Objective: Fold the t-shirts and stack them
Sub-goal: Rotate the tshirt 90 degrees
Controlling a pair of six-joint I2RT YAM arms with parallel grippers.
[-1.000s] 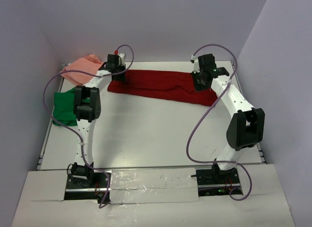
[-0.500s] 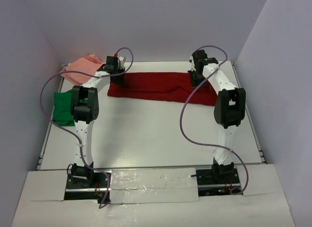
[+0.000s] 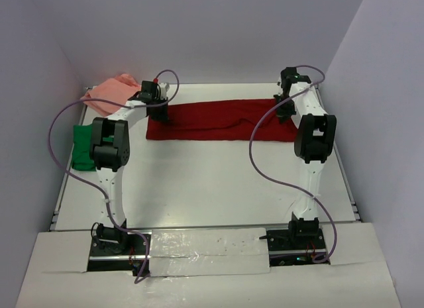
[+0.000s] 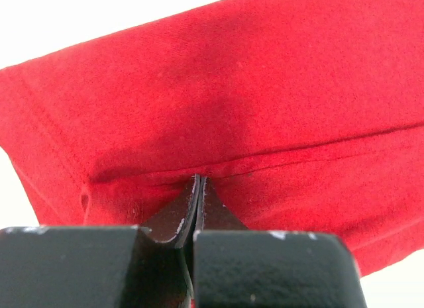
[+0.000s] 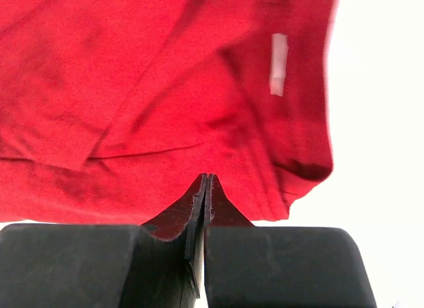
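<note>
— What are the grippers doing?
— The left gripper [image 4: 199, 182] is pinching a fold of the dark red t-shirt [image 3: 212, 119], jaws pressed together on the cloth. The right gripper [image 5: 207, 179] is closed but empty, just above the other end.
— And the shirt?
— It is stretching across the table [image 3: 212, 189] between both grippers. The green t-shirt [image 3: 83, 148] and pink t-shirt [image 3: 111, 93] are lying left of the left gripper.

1 red t-shirt [image 3: 212, 119], 1 green t-shirt [image 3: 82, 149], 1 pink t-shirt [image 3: 111, 91], 2 arms [image 3: 106, 146]
</note>
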